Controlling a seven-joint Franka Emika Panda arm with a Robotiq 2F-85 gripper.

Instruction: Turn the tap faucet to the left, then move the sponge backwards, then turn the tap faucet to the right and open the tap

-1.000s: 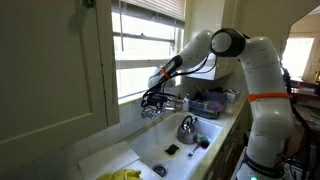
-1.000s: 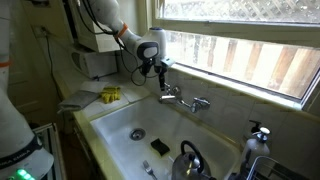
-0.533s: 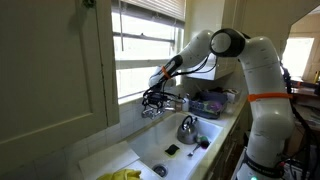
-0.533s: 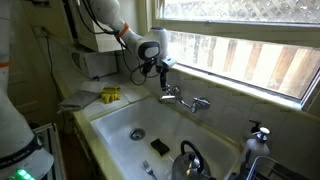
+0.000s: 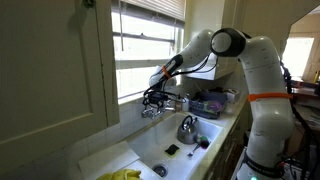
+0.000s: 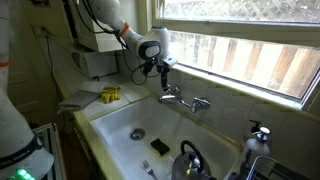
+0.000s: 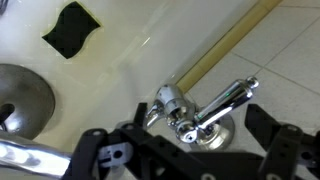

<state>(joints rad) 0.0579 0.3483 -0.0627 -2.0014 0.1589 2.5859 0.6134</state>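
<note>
The chrome tap faucet (image 6: 186,100) is mounted on the sink's back wall under the window, and it also shows in an exterior view (image 5: 153,108). In the wrist view its handle and valve (image 7: 200,112) lie between my two black fingers. My gripper (image 7: 185,142) is open, straddling the tap without closing on it, and it shows in both exterior views (image 6: 163,76) (image 5: 153,98). The dark sponge (image 6: 159,147) lies on the sink floor, seen in the wrist view (image 7: 69,28) and in an exterior view (image 5: 171,150).
A metal kettle (image 6: 190,160) (image 5: 187,128) stands in the white sink (image 6: 110,130) near a drain (image 6: 137,132). Yellow items (image 6: 110,95) lie on the counter beside the sink. The window sill (image 6: 240,85) runs close behind the tap. Bottles and clutter (image 5: 210,100) stand at the far end.
</note>
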